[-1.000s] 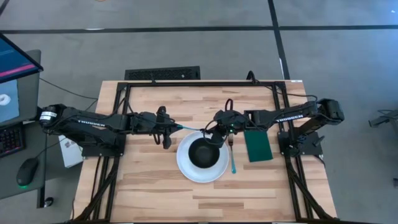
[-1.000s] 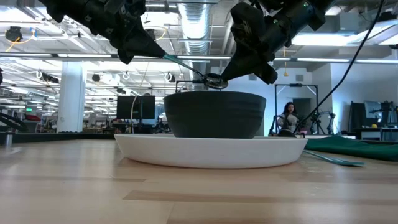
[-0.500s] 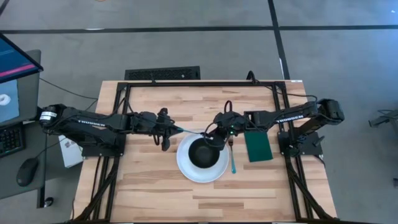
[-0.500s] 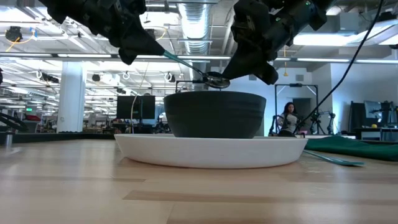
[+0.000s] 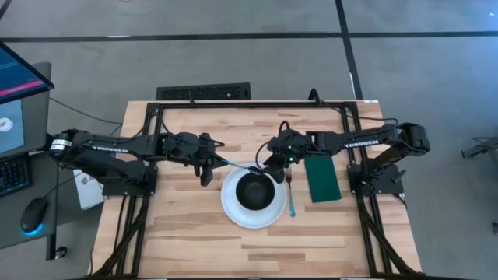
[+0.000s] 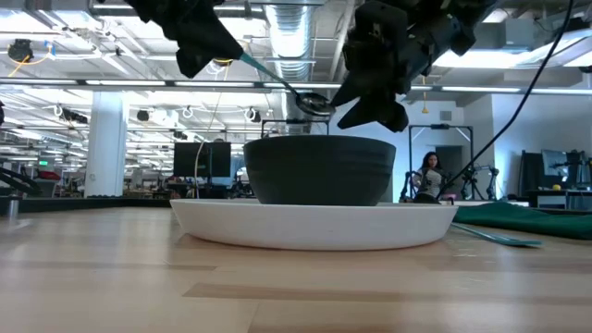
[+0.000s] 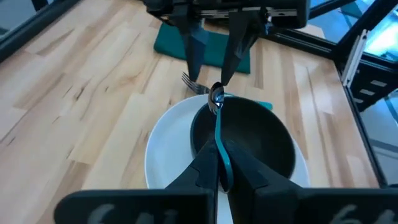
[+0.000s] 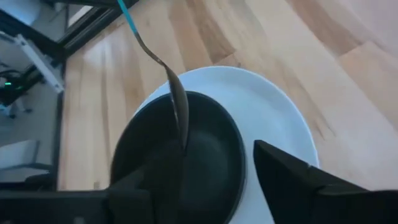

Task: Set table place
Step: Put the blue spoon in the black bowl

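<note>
Left gripper closed tight on the blue handle of the spoon, above the table and just beside the far-left rim of the plate. Handle pinched between the two dark fingers in the left wrist view, with the spoon reaching forward from the fingertips, over the rim of the black bowl. Spoon head lifted in the air, a little above the bowl's far edge, not touching it, as seen from table height.

Right gripper opened wide, holding nothing, above the far-right side of the bowl. Spoon head just in front of the open fingers and between their lines, almost touching the tip of one; a clear gap only to the other finger in the left wrist view. In the right wrist view, spoon passing from the far side down over the bowl, with the right finger well aside of it.

Bowl standing in the middle of the white plate. Fork lying flat on the wood, just beside the plate's right rim, tines toward the far side. Green napkin flat on the table, right of the fork, near but apart.
</note>
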